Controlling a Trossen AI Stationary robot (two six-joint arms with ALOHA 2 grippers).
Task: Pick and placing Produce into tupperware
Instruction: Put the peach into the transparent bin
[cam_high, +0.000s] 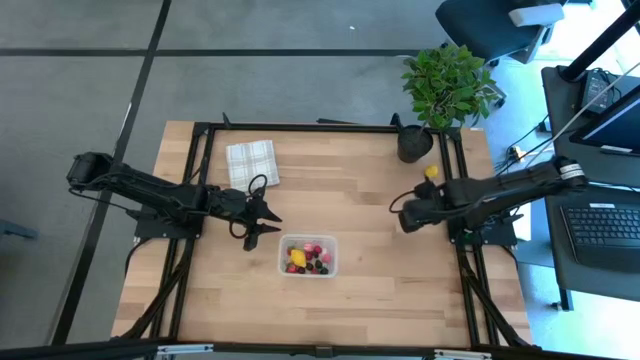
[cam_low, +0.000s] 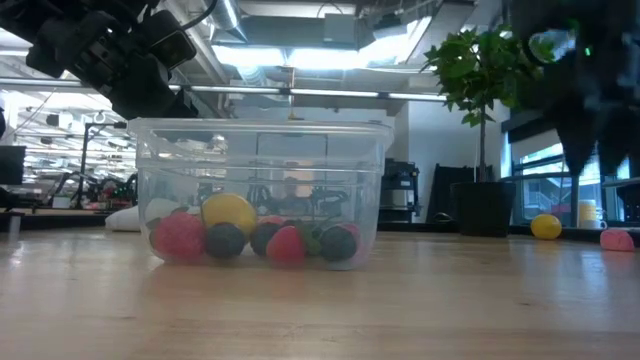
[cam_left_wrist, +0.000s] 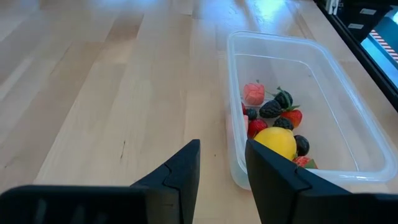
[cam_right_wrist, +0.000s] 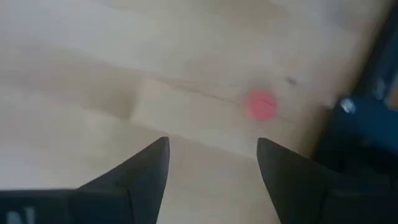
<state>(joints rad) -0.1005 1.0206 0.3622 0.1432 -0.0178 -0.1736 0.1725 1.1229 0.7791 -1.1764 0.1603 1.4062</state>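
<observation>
Most of the produce is already in the tupperware, which sits on the table a little toward six o'clock of centre. Inside lie a yellow lemon-like piece, a pink piece, several red berries and a few dark ones – a loose layer spread along most of the tub's length.

Two pieces are left out, by my reckoning. A yellow one lies near the table's three o'clock edge, just below the dark plant pot, and a pink one rests on the wood ahead of the right pincer. In the low view both show at the far right of the table.

The right pincer hovers over that pink piece with its jaws spread wide and nothing between them – it looks set to go down for it. The left pincer waits at about ten o'clock of the tub, jaws parted a little and empty.

So the job looks nearly done: two pickups and two drops remain, the pink one likely first.
</observation>
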